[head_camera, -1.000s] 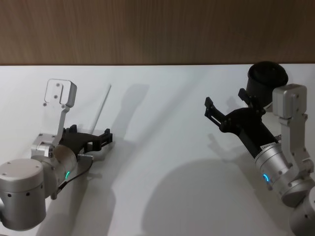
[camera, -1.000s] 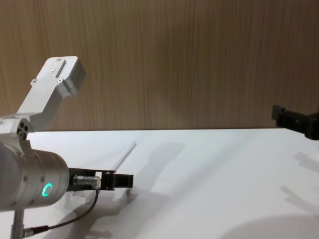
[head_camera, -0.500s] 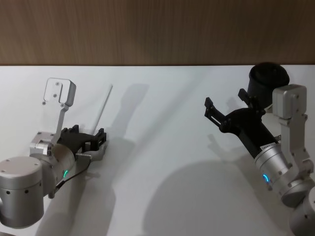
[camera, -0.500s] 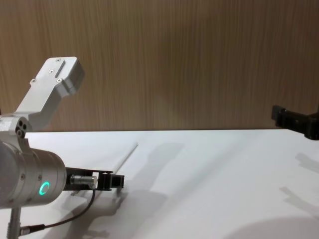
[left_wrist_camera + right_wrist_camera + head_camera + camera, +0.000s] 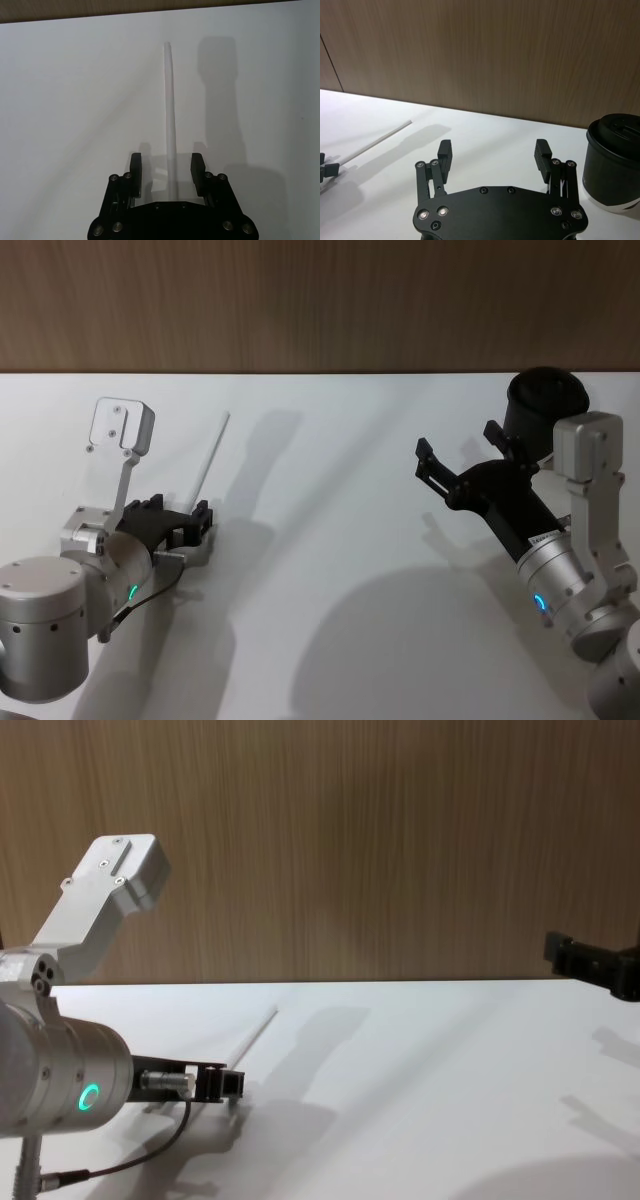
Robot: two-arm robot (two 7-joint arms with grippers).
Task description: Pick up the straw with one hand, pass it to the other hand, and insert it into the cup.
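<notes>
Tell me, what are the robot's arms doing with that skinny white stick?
The robot is getting ready to pick up a straw. Its left hand is down at the white table, with its two fingers open on either side of the straw's near end, not squeezing it yet. The straw lies flat on the table. The right hand is open too, held above the table beside the black cup, where the straw should end up.

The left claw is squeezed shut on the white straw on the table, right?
No. The left wrist view shows the left claw open, its fingers on either side of the straw with gaps, not squeezing it. The straw is on the table.
</notes>
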